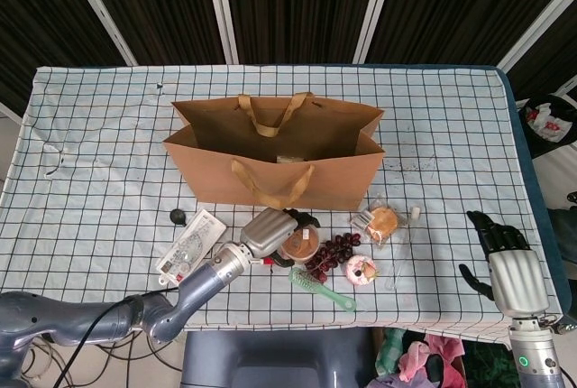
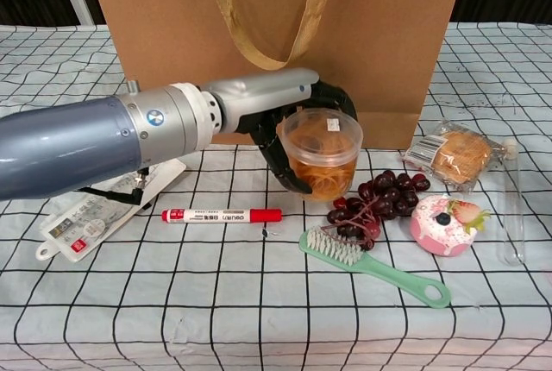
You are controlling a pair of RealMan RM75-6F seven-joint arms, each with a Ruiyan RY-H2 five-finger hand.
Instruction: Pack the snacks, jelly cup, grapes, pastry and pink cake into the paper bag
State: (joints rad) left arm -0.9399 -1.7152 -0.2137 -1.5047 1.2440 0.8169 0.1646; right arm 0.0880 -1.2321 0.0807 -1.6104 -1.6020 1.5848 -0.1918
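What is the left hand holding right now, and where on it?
The left hand grips the jelly cup around its side wall. The right hand holds nothing.

1. Red marker pen [image 2: 221,215]: lies flat on the checked tablecloth [image 2: 172,302], cap end pointing right.
2. Green brush [image 2: 371,265]: lies diagonally, bristles up at its left end, hanging hole at its lower right end.
3. White flat packet [image 1: 191,244]: lies left of the pen, partly hidden in the chest view.
4. Small dark round object [image 1: 178,217]: rests just above the packet; identity cannot be determined.
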